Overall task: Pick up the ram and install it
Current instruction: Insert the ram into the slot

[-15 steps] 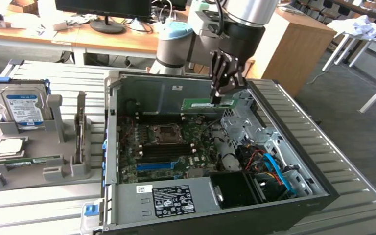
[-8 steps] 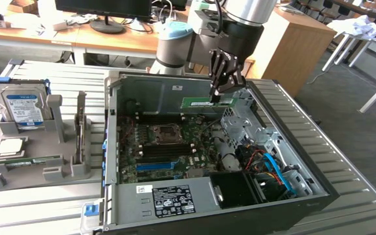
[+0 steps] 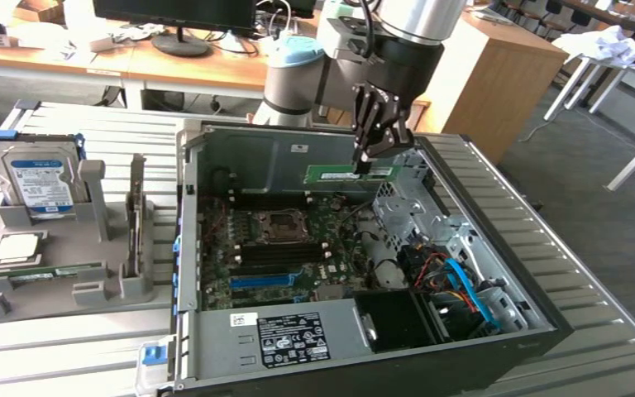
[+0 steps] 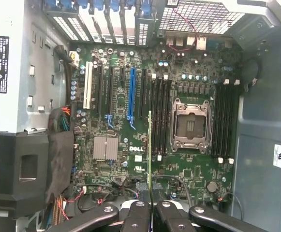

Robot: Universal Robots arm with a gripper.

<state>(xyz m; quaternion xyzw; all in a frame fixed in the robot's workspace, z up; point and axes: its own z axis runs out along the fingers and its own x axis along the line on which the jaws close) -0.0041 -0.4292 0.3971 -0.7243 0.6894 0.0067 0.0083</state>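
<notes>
One black gripper (image 3: pixel 363 160), nearly closed, pinches one long, thin green circuit-board ram stick (image 3: pixel 329 174) above one open metal computer case (image 3: pixel 274 157); one silver hard drive (image 3: pixel 42 186) stands well apart.

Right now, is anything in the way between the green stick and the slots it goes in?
No, nothing visible. The jaws hold the ram over the open case, and the black memory slots below it look empty and uncovered.

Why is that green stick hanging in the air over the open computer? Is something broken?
Nothing looks broken. The ram hangs above the open computer case because the gripper is shut on it, holding it over the motherboard. It isn't in any slot yet. Nothing else stands out.
</notes>
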